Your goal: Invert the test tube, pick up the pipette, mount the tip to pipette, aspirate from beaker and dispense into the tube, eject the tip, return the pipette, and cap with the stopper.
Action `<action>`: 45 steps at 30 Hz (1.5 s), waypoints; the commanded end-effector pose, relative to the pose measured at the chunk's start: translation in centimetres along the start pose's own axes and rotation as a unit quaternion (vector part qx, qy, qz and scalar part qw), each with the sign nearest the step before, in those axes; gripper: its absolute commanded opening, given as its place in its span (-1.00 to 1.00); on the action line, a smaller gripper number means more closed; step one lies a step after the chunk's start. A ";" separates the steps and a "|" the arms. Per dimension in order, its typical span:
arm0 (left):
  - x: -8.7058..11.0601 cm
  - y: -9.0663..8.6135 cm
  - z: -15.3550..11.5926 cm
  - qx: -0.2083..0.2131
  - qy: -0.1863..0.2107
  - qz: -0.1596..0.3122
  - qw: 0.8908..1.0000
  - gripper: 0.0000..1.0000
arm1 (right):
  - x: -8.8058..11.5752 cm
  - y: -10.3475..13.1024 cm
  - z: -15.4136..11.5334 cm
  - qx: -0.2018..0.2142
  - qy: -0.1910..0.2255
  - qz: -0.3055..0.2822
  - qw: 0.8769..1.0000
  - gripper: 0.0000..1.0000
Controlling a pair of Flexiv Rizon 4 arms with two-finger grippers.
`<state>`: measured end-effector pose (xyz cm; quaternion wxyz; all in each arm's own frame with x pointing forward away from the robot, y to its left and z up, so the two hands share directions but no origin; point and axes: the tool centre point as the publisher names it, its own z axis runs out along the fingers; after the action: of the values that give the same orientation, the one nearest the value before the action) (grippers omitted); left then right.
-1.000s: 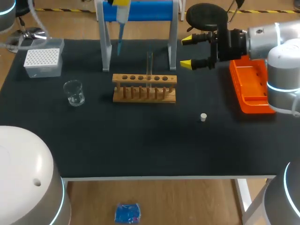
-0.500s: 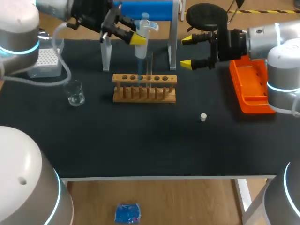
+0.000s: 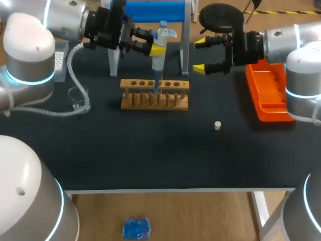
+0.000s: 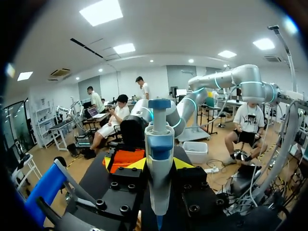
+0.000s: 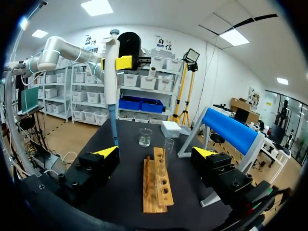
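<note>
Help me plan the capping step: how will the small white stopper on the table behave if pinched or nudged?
The stopper looks small, so probably light and easily knocked aside. It appears round, so a nudge may roll it across the table.

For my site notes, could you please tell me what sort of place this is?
Most likely a robotics lab bench staged for liquid-handling work: a pipette is held above a wooden test tube rack, and a glass beaker stands on the black table.
</note>
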<state>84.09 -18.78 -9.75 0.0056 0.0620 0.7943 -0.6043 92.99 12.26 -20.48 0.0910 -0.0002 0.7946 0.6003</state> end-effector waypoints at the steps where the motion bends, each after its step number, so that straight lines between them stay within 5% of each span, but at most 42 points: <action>1: 0.4 0.5 0.5 0.003 -0.039 -0.012 0.999 -1.00 | 0.0 0.0 0.1 0.000 0.000 0.000 1.000 1.00; 13: 0.1 1.3 0.7 0.020 -0.111 -0.043 0.993 -1.00 | 0.0 0.0 0.1 0.000 0.000 0.000 1.000 1.00; 42: -1.0 1.6 1.5 0.015 -0.080 -0.054 0.995 -1.00 | 0.0 0.0 0.1 0.000 0.000 0.000 1.000 1.00; 45: -1.0 1.6 1.5 0.015 -0.080 -0.054 0.995 -1.00 | 1.2 1.3 -1.6 -0.008 -0.004 -0.004 1.000 1.00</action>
<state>85.08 -19.88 -11.67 0.0367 -0.0307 0.7842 -0.6187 92.85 12.29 -20.03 0.0911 -0.0023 0.7913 0.6046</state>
